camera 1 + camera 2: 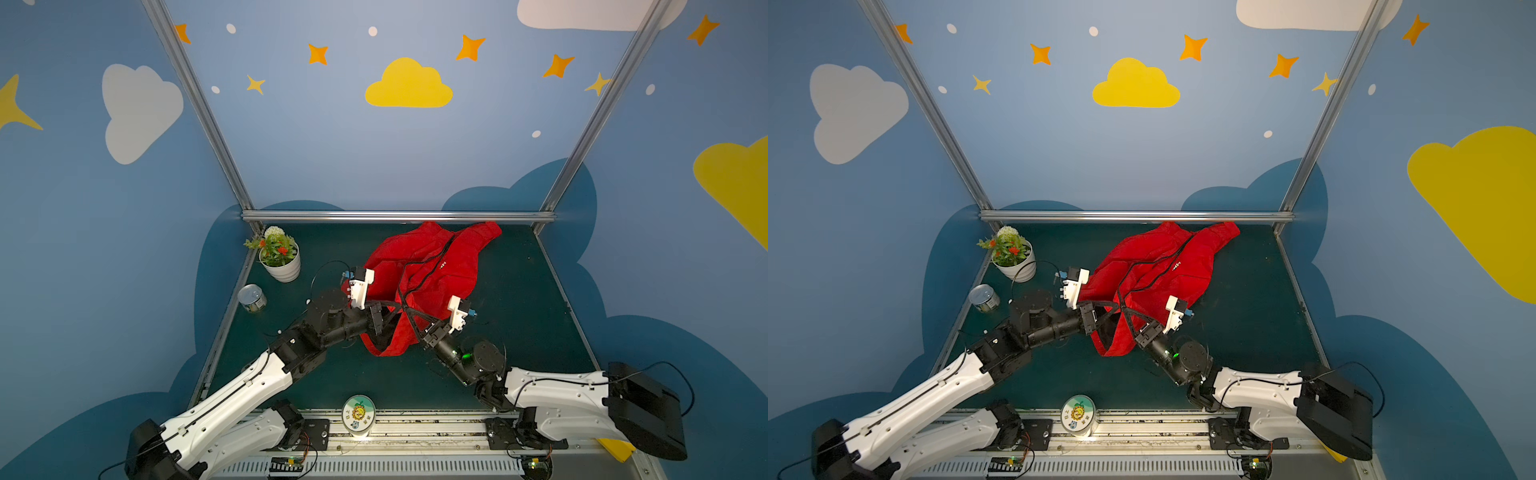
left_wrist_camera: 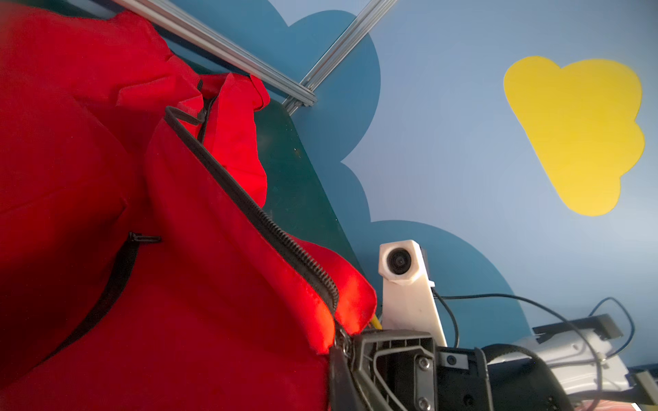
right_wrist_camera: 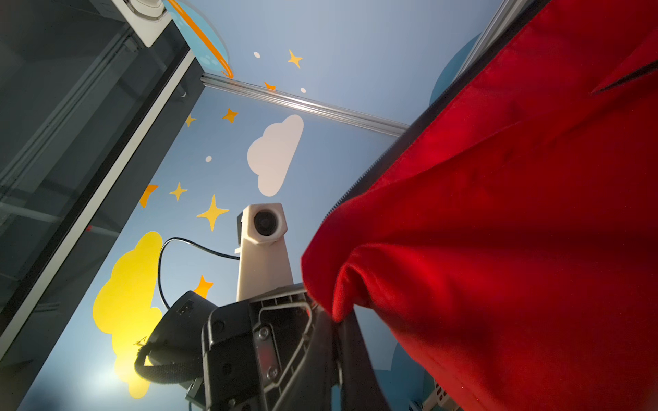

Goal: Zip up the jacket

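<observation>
The red jacket lies crumpled on the green table, its black zipper edges parted and running down to a low point where both grippers meet. My left gripper is shut on the jacket at the lower end of the zipper. In the left wrist view that gripper pinches the end of the black zipper teeth. My right gripper is shut on the facing edge. The right wrist view shows this gripper clamping a red fold of the jacket.
A white flower pot and a tin can stand at the left side of the table. A round white tub with a sticker sits at the front edge. An aluminium rail borders the back.
</observation>
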Available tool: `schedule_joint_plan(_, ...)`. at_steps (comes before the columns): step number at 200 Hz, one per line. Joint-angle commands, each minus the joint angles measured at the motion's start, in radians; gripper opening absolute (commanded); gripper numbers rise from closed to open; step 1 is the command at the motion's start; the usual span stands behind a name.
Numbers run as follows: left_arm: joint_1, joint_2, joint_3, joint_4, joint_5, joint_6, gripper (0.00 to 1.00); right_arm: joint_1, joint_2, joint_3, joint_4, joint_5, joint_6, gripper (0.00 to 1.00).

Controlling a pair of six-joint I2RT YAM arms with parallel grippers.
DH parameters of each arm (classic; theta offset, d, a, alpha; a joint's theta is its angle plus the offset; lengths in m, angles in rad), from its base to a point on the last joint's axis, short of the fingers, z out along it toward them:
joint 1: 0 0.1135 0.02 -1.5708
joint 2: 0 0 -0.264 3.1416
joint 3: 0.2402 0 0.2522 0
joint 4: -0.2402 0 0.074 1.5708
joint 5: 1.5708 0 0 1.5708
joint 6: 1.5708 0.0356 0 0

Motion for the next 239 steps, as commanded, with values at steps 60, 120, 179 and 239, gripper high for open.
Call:
schedule_joint_plan(60, 0.002, -0.042, 0.007, -0.049, 0.022, -0.012, 0.03, -0.034, 0.066, -0.035, 0.081, 0.068, 0.138, 0.37)
schedule_joint_plan(120, 0.031, -0.075, 0.052, -0.198, 0.058, -0.021, 0.03, -0.022, -0.248, -0.066, -0.365, 0.069, 0.113, 0.62)
schedule_joint_plan(179, 0.097, -0.040, 0.110, -0.337, 0.224, -0.007, 0.03, 0.019, -0.534, 0.251, -1.418, 0.241, -0.492, 0.83)
schedule_joint_plan(239, 0.119, -0.065, 0.080, -0.293, 0.235, -0.074, 0.03, 0.282, -0.219, 0.430, -1.180, 0.453, -1.385, 0.82)
